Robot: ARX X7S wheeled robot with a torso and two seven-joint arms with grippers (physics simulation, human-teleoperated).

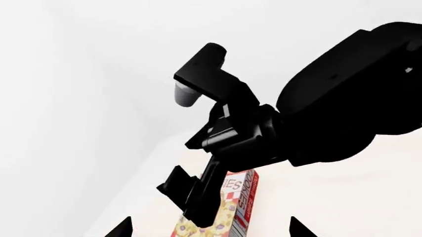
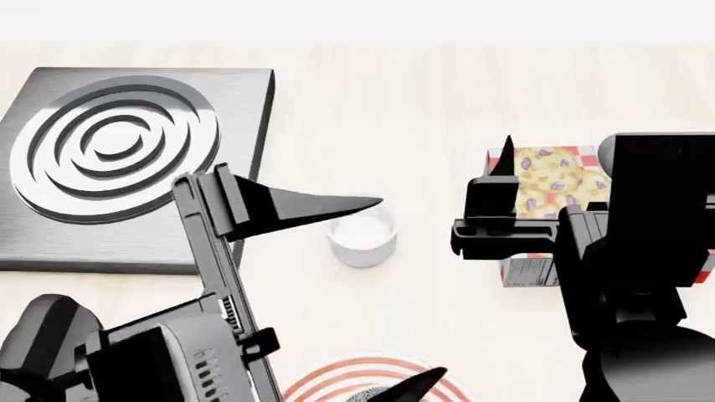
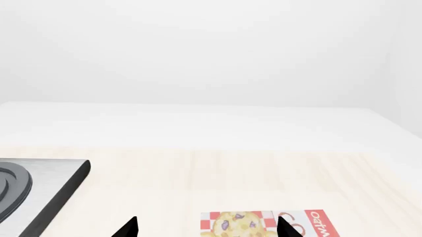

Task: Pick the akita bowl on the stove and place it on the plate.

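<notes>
The stove lies at the far left, and its black rings are bare. The plate shows only as red rings at the near edge of the head view. A grey sliver sits inside those rings; I cannot tell if it is the akita bowl. My left gripper is open over the table between stove and plate, one fingertip by a small white cup, nothing between its fingers. My right gripper hangs open above a cookie box, holding nothing.
The cookie box lies flat at the right under the right arm. The white cup stands mid-table, right of the stove's edge. In the left wrist view the black right arm fills much of the frame above the box.
</notes>
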